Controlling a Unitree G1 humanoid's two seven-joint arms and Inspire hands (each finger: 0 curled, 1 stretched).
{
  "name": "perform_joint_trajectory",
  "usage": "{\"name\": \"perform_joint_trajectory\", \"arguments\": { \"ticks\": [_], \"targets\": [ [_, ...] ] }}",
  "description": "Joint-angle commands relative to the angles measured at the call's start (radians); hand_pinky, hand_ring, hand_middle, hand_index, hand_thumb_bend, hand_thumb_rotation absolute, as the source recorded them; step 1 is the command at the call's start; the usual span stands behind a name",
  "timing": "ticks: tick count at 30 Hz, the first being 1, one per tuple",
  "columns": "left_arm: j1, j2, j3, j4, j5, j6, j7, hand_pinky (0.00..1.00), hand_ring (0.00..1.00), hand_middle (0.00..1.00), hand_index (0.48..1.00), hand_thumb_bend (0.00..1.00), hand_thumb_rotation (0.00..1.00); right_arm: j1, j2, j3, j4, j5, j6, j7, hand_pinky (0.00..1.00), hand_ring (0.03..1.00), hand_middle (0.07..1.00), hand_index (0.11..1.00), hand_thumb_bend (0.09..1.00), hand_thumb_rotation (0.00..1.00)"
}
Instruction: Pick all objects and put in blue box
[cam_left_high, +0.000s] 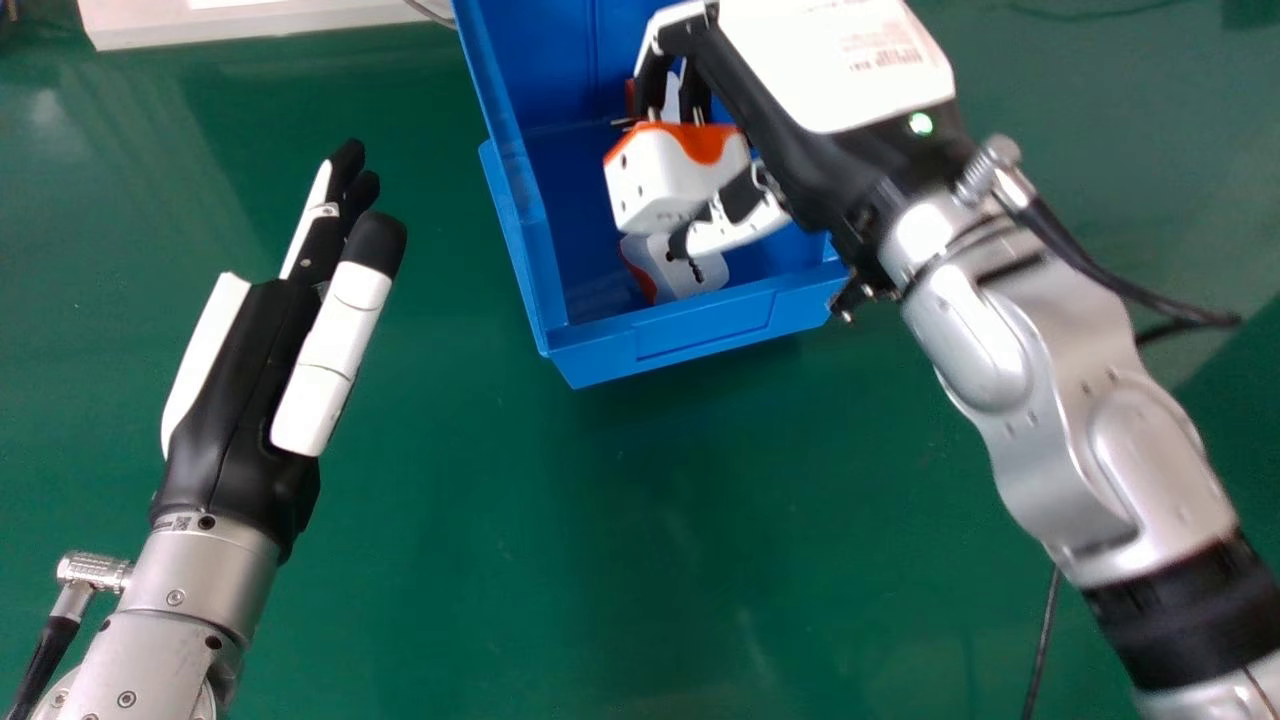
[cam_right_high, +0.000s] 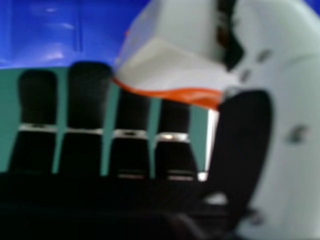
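Right hand (cam_left_high: 812, 168) gripping white-orange block (cam_left_high: 655, 185) between fingers and thumb, holding it over blue box (cam_left_high: 600, 358). White-red item (cam_left_high: 692, 272) lying inside. Left hand (cam_left_high: 240, 385) hanging open beside box.

with 2 silver forearms slanting inward across the head view, with left hand (cam_left_high: 240, 390) at left, straight-fingered, thumb extended alongside, with right hand (cam_left_high: 800, 130) near top centre, bent-fingered, 1 thumb set opposite
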Motion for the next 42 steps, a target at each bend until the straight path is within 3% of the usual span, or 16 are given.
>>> {"name": "perform_joint_trajectory", "arguments": {
  "ticks": [1,4,7,10,16,21,27,30,36,42],
  "targets": [
    [0.006,0.005,0.007,-0.033,-0.016,-0.001,-0.003,0.98,1.00,1.00,1.000,0.86,1.00,-0.091,0.017,0.013,0.076,-0.010,0.012,-0.044,0.33,0.432,0.531,0.516,0.494,0.00],
    [0.011,0.000,0.012,-0.040,-0.044,0.006,-0.013,0.98,1.00,1.00,1.000,0.86,1.00,-0.168,0.031,0.047,0.205,-0.021,0.027,-0.069,0.33,0.432,0.531,0.518,0.493,0.00],
    [0.015,0.001,0.014,-0.046,-0.059,0.009,-0.014,0.97,1.00,1.00,1.000,0.85,1.00,-0.229,0.038,0.076,0.304,-0.018,0.032,-0.082,0.33,0.432,0.531,0.519,0.494,0.00],
    [0.028,0.000,0.009,-0.069,-0.059,0.015,-0.010,0.97,1.00,1.00,1.000,0.84,1.00,-0.288,0.046,0.095,0.396,-0.007,0.031,-0.089,0.33,0.433,0.531,0.519,0.494,0.00],
    [0.043,-0.011,-0.004,-0.079,-0.054,0.008,-0.001,0.96,1.00,1.00,1.000,0.83,1.00,-0.392,0.061,0.147,0.614,-0.011,0.011,-0.166,0.34,0.444,0.526,0.492,0.496,0.00],
    [0.064,-0.020,-0.016,-0.107,-0.049,0.009,0.008,0.96,1.00,1.00,1.000,0.84,1.00,-0.419,0.071,0.197,0.738,-0.013,-0.010,-0.240,0.35,0.460,0.523,0.465,0.497,0.00],
    [0.077,-0.022,-0.027,-0.123,-0.042,0.010,0.017,0.95,1.00,1.00,1.000,0.87,1.00,-0.428,0.086,0.216,0.803,0.015,0.002,-0.244,0.39,0.477,0.524,0.437,0.502,0.00],
    [0.079,-0.020,-0.026,-0.123,-0.042,0.009,0.017,0.95,1.00,1.00,1.000,0.87,1.00,-0.425,0.082,0.216,0.799,0.029,0.003,-0.242,0.41,0.492,0.529,0.438,0.506,0.00],
    [0.077,-0.019,-0.023,-0.119,-0.046,0.010,0.016,0.94,1.00,1.00,1.000,0.88,1.00,-0.403,0.085,0.209,0.803,0.053,-0.008,-0.289,0.42,0.471,0.512,0.465,0.518,0.10],
    [0.074,-0.018,-0.023,-0.121,-0.047,0.014,0.017,0.94,1.00,1.00,1.000,0.89,1.00,-0.379,0.112,0.173,0.804,0.129,0.035,-0.272,0.40,0.475,0.536,0.472,0.509,0.05]
  ]
}}
